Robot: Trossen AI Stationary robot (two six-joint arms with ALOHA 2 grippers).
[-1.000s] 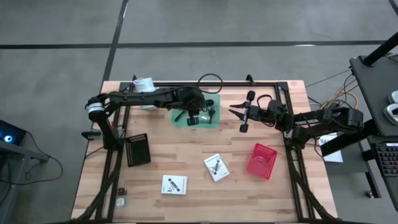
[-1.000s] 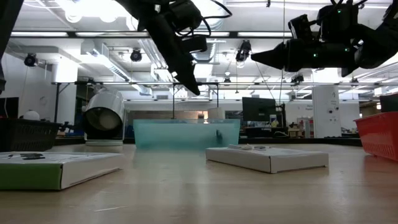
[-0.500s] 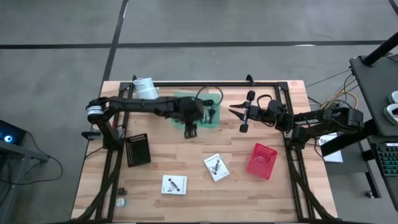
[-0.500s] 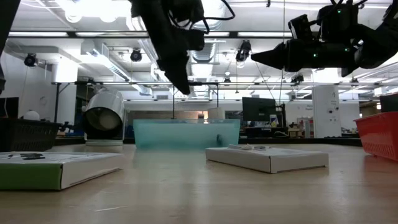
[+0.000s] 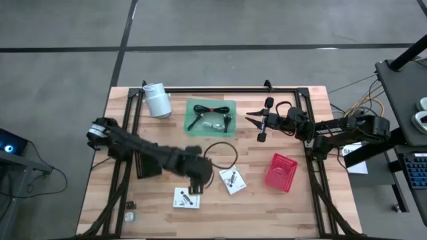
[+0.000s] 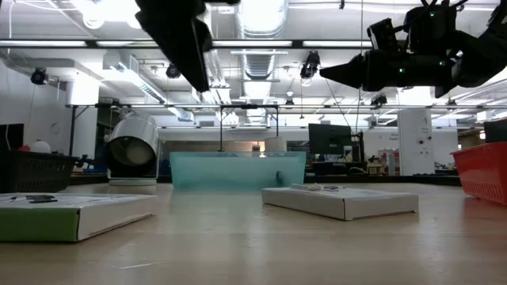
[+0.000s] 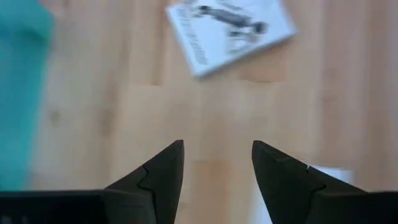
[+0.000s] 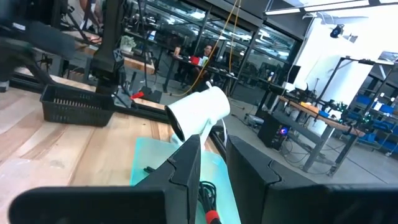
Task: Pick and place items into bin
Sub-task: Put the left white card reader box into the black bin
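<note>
Surface: wooden table [image 5: 160, 137], black frame rails along its edges.
Left gripper [image 5: 195, 188]: fingers apart, empty, over packets [image 5: 187, 198].
Right gripper [image 5: 252, 120]: fingers narrowly apart, empty, right of green bin [image 5: 193, 128].

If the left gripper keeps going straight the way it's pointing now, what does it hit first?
Probably bare table: the left gripper, fingers open, points down between two white packets, one ahead; depth unclear.

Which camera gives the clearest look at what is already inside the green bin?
The high view: it looks straight down into the green bin and shows a black cable bundle lying in it. The low view shows only the bin's translucent side wall. The right wrist view catches one corner with a bit of cable, the left wrist view just an edge.
</note>
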